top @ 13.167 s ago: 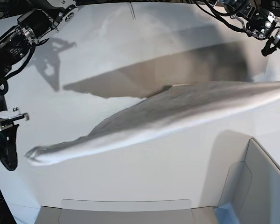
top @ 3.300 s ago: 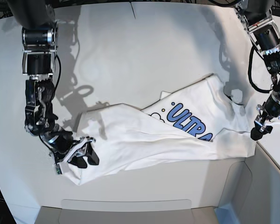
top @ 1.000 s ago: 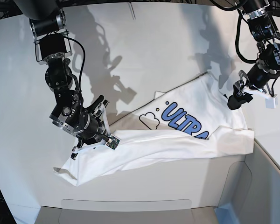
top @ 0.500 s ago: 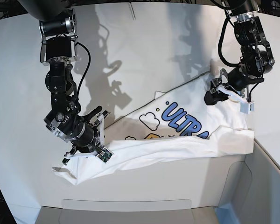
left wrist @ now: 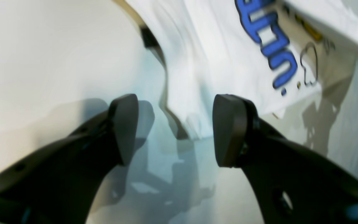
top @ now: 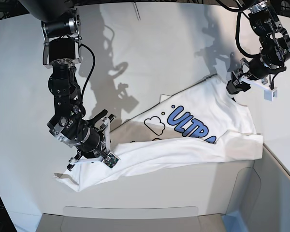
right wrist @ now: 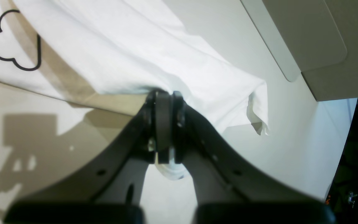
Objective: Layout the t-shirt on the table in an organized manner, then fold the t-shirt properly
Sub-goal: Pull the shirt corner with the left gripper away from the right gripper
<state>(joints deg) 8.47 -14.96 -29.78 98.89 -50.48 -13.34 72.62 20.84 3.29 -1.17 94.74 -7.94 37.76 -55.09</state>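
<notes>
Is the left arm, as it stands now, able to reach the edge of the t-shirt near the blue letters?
Probably yes. The left tool hangs open just above the t-shirt at its far edge, empty, and nothing stands between them. The right tool is shut on the opposite fold, well out of its way.

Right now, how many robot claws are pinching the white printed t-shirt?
1. The right gripper pinches the white printed t-shirt at a folded edge. The left gripper hangs open above the shirt's far end.
</notes>
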